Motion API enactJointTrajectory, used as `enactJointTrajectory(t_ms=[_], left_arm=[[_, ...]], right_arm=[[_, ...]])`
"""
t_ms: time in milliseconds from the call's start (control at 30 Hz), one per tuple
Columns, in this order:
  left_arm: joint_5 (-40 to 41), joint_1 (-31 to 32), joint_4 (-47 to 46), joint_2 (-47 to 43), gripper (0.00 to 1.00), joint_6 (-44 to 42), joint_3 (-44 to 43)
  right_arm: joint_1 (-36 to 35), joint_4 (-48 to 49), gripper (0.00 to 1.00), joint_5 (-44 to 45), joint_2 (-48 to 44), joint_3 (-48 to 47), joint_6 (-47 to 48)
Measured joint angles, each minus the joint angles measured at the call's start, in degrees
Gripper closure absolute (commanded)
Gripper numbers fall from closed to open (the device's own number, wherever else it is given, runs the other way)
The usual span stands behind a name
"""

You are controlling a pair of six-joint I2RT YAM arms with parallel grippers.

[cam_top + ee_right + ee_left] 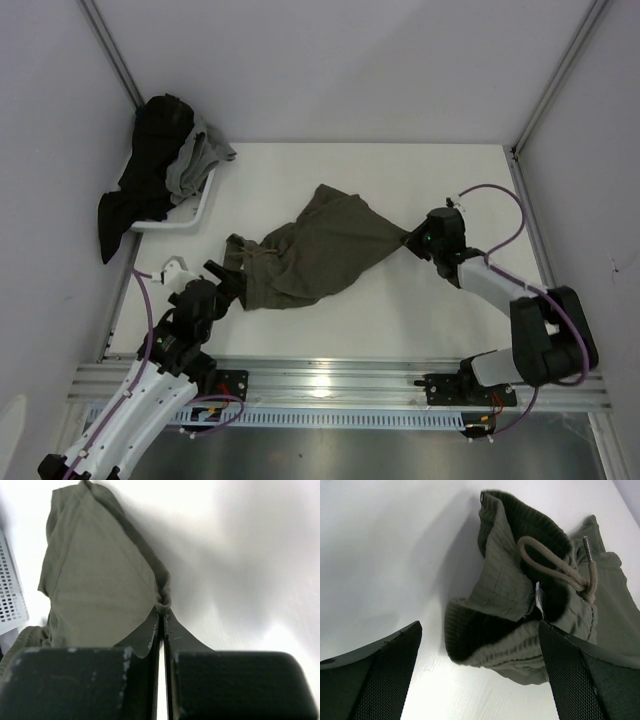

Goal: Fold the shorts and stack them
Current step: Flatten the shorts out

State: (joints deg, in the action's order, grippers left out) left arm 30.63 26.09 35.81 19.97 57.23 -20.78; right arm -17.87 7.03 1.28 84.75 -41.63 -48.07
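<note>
The olive-green shorts point(320, 250) lie crumpled across the middle of the white table. My right gripper point(412, 238) is shut on a leg hem at the shorts' right end; in the right wrist view point(163, 611) the pinched fabric bunches at the fingertips and the leg point(95, 585) stretches away. My left gripper point(222, 272) is open beside the waistband end. In the left wrist view the gripper point(480, 645) has its jaws wide apart, with the ribbed waistband point(500, 645) and its drawstring point(560, 567) lying between and just beyond them.
A white basket point(195, 205) at the back left holds dark and grey garments point(160, 160), some hanging over its edge. White walls close the left, right and back sides. A metal rail point(330, 385) runs along the near edge.
</note>
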Motion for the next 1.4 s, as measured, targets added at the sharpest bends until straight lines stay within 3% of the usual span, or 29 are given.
enactJointTrajectory(t_ms=[200,367,700,867,1133,1400], left_arm=[[-7.91,0.00,-7.93,1.77,0.05,-2.47,5.22],[-15.56,0.20,-14.82,0.81,0.08,-2.43,11.17],[-22.45,4.15,-20.28,-8.31,0.09,-5.97,13.27],[-25.73,5.25,-22.53,-1.86,0.10,-4.68,13.55],[-23.82,15.98,-24.98,-0.39,0.12,-6.08,14.36],[-25.42,17.31,-33.48,7.63,0.23,-8.90,16.35]], right_arm=[[2.34,-8.50,1.00,3.69,-14.60,6.78,2.25],[4.81,-13.51,1.00,6.05,-17.99,6.69,4.55],[9.79,-15.39,1.00,5.70,-9.07,2.91,7.23],[10.88,-14.99,1.00,5.29,-4.07,-0.90,7.61],[11.32,-13.14,1.00,4.66,0.94,-3.32,7.63],[11.58,-12.15,1.00,3.69,2.19,-3.32,7.65]])
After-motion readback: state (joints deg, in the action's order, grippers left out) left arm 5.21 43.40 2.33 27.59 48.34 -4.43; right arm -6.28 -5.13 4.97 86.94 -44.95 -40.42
